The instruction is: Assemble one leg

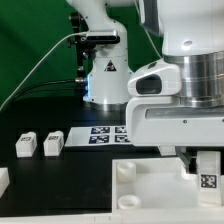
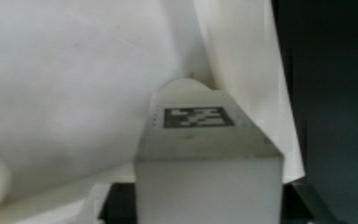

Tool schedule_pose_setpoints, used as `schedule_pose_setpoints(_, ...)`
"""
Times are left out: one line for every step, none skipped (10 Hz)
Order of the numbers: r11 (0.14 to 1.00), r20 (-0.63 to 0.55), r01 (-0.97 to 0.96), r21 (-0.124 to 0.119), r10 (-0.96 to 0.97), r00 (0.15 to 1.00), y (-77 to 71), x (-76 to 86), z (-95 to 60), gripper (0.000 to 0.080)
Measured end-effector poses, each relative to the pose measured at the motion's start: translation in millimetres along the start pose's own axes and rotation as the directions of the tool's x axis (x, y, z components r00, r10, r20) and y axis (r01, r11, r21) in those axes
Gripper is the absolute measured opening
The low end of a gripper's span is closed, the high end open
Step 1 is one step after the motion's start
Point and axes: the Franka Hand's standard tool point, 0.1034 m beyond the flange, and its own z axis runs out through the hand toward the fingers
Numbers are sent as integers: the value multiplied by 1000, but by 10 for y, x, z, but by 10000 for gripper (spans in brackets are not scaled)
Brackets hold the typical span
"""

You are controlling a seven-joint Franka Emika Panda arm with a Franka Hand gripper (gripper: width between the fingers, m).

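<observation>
My gripper (image 1: pixel 206 160) is shut on one leg (image 1: pixel 207 172), a white post with a black-and-white tag facing the camera. I hold it upright over the large white square panel (image 1: pixel 150 188), near the panel's corner at the exterior view's right. In the wrist view the leg (image 2: pixel 202 150) fills the middle, with its tag showing. It sits between my gripper's (image 2: pixel 202 202) dark fingers (image 2: pixel 126 202). The white panel (image 2: pixel 69 80) lies behind it. Whether the leg touches the panel is hidden. Two more legs (image 1: pixel 24 145) (image 1: pixel 53 143) lie on the black table at the exterior view's left.
The marker board (image 1: pixel 105 132) lies flat in the middle of the table, in front of the arm's base (image 1: pixel 105 75). A round hole (image 1: pixel 124 171) shows in the panel's corner. Another white part (image 1: pixel 3 180) sits at the left edge.
</observation>
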Motion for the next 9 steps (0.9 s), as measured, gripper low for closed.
schedule_pose_setpoints(973, -12, -231, -2, 231, 973, 10, -1, 5, 290)
schedule_pose_setpoints(912, -23, -410, 1, 410, 912, 19, -8, 16, 290)
schedule_pose_setpoints(779, -21, -627, 8, 627, 779, 34, -13, 22, 290)
schedule_pose_setpoints(665, -6, -746, 26, 747, 665, 57, -18, 20, 290)
schedule_pose_setpoints(620, -1, -784, 29, 784, 620, 60, -21, 22, 291)
schedule_pose_setpoints(511, 11, -859, 22, 859, 511, 54, -35, 22, 291)
schedule_pose_setpoints(433, 14, -901, 20, 901, 433, 51, -41, 24, 291)
schedule_pose_setpoints(392, 12, -920, 20, 920, 393, 45, -46, 24, 291)
schedule_pose_setpoints(408, 11, -913, 20, 913, 408, 47, -45, 25, 291)
